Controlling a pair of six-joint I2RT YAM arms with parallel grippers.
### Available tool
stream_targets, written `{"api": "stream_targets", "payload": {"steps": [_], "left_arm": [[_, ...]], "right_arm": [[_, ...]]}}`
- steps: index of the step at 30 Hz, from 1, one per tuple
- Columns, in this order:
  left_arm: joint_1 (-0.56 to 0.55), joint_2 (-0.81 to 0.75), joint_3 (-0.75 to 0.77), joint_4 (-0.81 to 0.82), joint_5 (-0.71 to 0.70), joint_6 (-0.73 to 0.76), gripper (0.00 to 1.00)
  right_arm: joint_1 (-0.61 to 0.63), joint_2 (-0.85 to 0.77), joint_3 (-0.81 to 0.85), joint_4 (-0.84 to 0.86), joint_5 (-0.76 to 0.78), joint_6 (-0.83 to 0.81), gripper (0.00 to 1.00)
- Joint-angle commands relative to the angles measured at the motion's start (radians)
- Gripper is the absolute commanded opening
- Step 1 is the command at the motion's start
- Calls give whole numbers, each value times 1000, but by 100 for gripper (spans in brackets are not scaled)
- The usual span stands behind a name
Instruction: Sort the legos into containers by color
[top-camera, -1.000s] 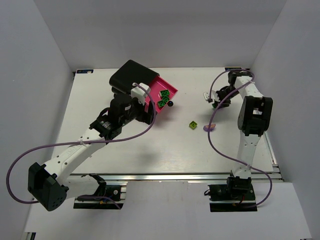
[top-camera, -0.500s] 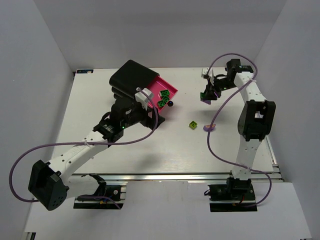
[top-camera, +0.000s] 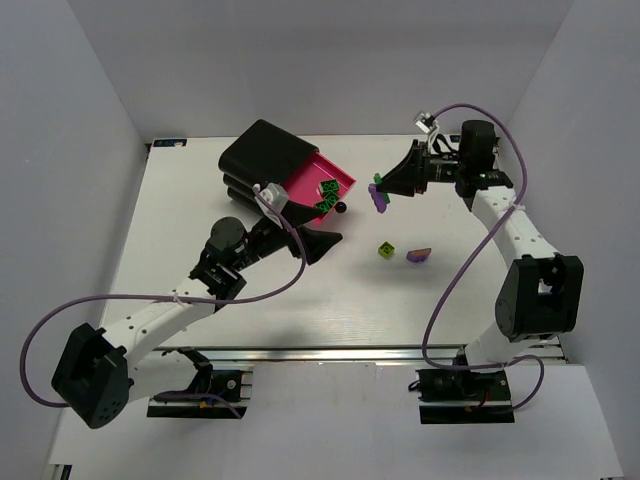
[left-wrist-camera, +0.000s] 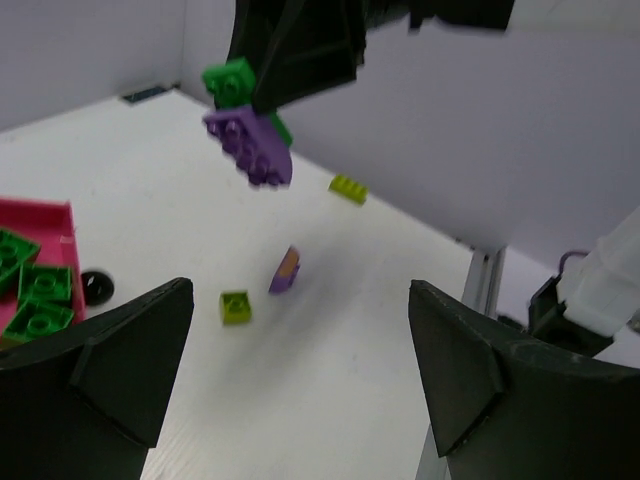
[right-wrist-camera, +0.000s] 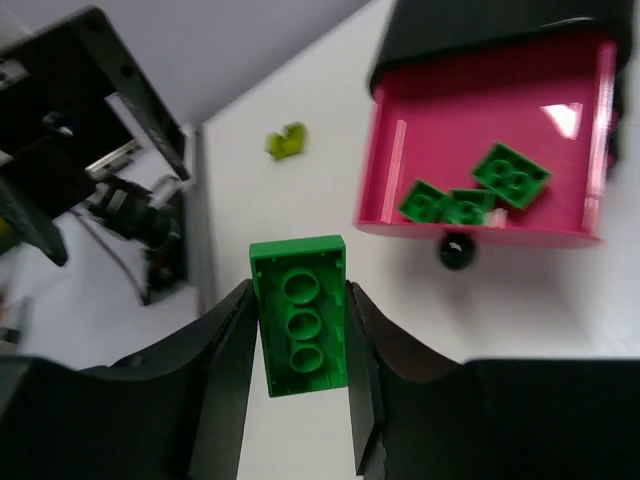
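Pinching dark green brick (right-wrist-camera: 299, 315) in right claw (top-camera: 385, 186), purple brick (left-wrist-camera: 255, 150) stuck beneath, airborne just beside open pink drawer (top-camera: 345, 178) holding green bricks (top-camera: 325, 197), likely for colour-matched drop. Holding left claw (left-wrist-camera: 300, 300) spread, empty, near black casing (top-camera: 262, 150). Leaving yellow-green brick (top-camera: 385, 249) on bench (top-camera: 200, 200).

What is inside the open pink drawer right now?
Three dark green legos lie near the front of the drawer. Its rear, under the black casing, is hidden.
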Motion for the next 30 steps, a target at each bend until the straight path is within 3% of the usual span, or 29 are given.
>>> {"api": "stream_targets", "payload": {"steps": [1,5,12,15,22,26,30], "left_arm": [[-2,27,14,221,43,-127,98],[-11,115,75,273,76,-183,98],[-11,208,138,324,149,-265,98],[-11,233,164,353,184,-302,98],[-11,276,192,401,241,-372,98],[-21,301,203,405,246,-389,98],[-21,328,218,404,249,-418,97]], "right_arm": [[28,-59,-88,492,-128,500,0],[54,-105,-238,1014,-155,874,0],[76,-68,-287,1621,-143,1469,0],[83,-31,-283,1749,-143,1561,0],[94,-25,-286,1725,-140,1512,0],[106,-40,-284,1599,-131,1418,0],[118,-68,-290,1414,-111,1207,0]]}}
